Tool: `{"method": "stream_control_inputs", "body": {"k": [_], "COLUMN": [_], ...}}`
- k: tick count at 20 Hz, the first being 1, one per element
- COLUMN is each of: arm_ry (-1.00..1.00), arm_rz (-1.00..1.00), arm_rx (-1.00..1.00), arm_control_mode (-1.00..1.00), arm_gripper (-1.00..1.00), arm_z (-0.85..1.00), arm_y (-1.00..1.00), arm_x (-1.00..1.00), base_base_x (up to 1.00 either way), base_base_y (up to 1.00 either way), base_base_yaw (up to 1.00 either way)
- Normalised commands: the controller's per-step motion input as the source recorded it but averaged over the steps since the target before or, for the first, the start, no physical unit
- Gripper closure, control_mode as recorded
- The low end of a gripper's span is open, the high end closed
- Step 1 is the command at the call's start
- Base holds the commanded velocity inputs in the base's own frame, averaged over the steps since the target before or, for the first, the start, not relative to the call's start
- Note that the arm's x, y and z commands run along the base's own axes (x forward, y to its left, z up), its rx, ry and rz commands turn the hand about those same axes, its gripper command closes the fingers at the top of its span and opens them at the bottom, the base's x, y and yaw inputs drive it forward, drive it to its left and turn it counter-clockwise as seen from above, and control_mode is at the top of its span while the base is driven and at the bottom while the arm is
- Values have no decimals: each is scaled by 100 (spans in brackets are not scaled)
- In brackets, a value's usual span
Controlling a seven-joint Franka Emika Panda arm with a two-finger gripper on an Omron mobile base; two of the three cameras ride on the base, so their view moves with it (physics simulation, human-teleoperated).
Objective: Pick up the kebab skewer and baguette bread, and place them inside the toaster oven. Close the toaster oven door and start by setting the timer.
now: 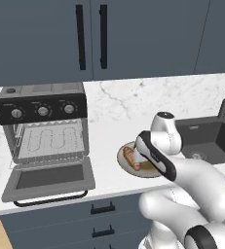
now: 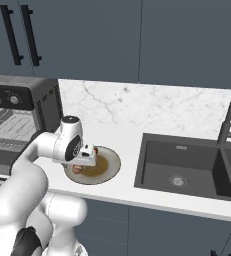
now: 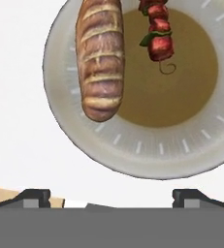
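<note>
The orange-brown baguette bread [image 3: 100, 58] lies on the left of a round plate [image 3: 147, 155]. The kebab skewer [image 3: 157, 29], with red and dark chunks, lies beside it on the plate's brown centre. My gripper [image 3: 112, 196] hovers open just above the plate's near rim, its dark fingertips [image 3: 33, 196] wide apart and holding nothing. In the left base view the hand covers part of the plate [image 1: 126, 163], and the baguette bread [image 1: 131, 158] peeks out. The toaster oven [image 1: 43, 131] stands to the left with its door [image 1: 48, 177] folded down open, and the wire rack shows inside.
A dark sink [image 2: 187, 165] with a black faucet [image 2: 229, 120] is set into the white counter to the right of the plate. Three knobs [image 1: 43, 111] sit on the oven's black panel. Dark wall cabinets hang above, with drawers below the counter edge.
</note>
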Motion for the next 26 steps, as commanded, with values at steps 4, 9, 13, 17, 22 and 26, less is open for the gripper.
{"method": "stream_control_inputs", "body": {"k": [4, 9, 13, 17, 22, 26], "arm_ry": [0, 0, 0, 0, 0, 0], "arm_rz": [0, 0, 0, 0, 0, 0], "arm_rx": [0, 0, 0, 0, 0, 2], "arm_control_mode": [-100, -100, -100, -100, -100, -100], "arm_gripper": [-100, -100, -100, -100, -100, -100], "arm_z": [-28, -49, -13, -4, -9, -28], "arm_y": [5, 1, 9, 1, 1, 1], "arm_x": [22, 11, 20, 23, 34, 36], "base_base_x": [0, 0, 0, 0, 0, 0], "base_base_y": [0, 0, 0, 0, 0, 0], "base_base_yaw": [0, 0, 0, 0, 0, 0]}}
